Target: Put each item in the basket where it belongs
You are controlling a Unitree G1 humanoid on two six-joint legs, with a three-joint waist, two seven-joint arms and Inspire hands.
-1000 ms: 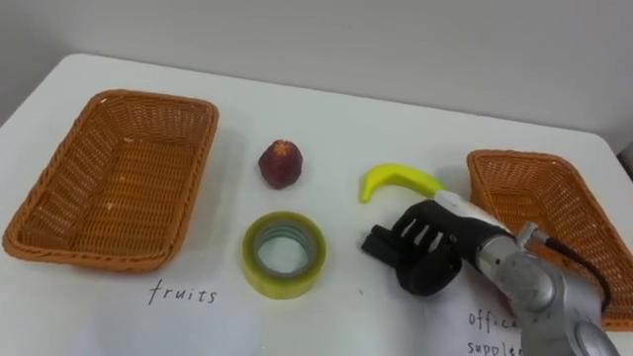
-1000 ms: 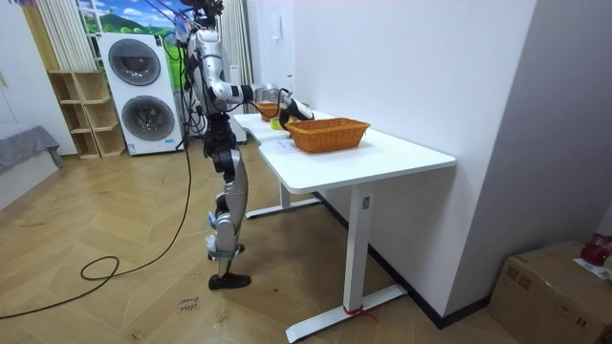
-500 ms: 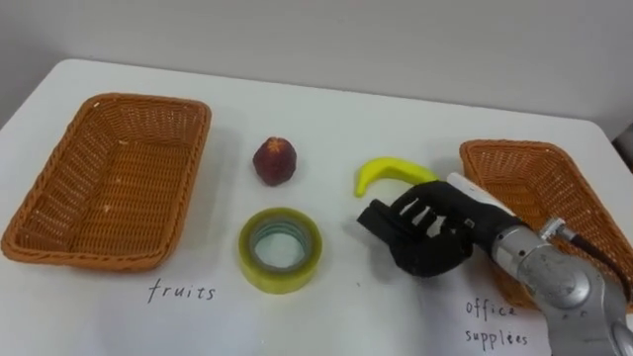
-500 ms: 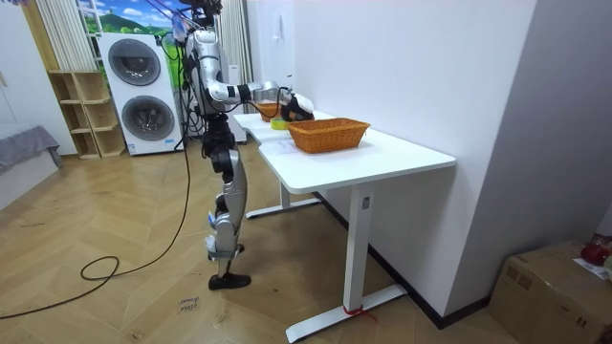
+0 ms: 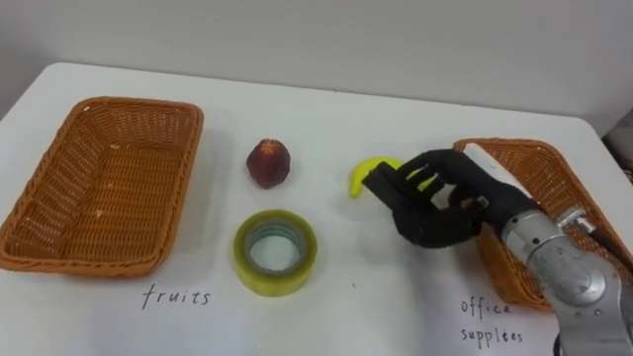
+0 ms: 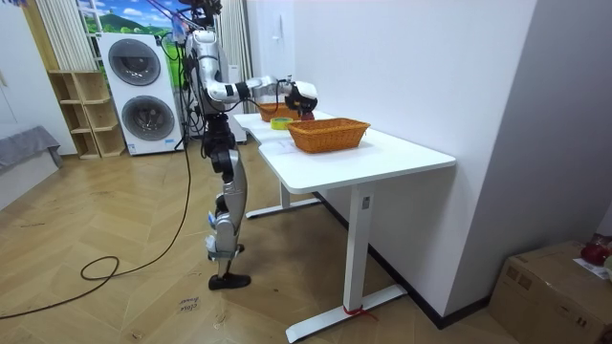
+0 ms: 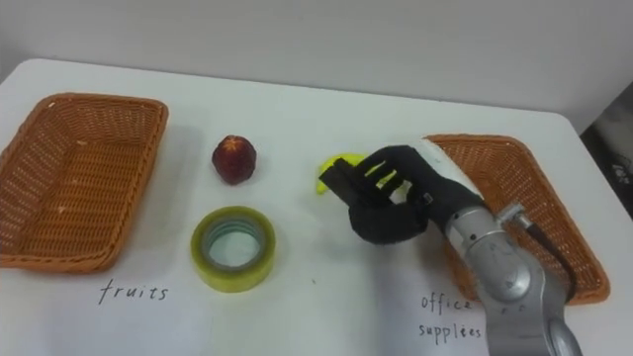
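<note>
Right hand [image 5: 435, 210] hovers over the yellow banana [image 5: 358, 179], fingers mostly closed and gripping nothing, between the red fruit [image 5: 268, 163] and the office-supplies basket [image 5: 556, 184].

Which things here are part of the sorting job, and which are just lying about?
Job: left basket, right basket, red fruit, banana, tape, right hand over the banana.
Lying about: washers, shelf, box on the floor.
</note>
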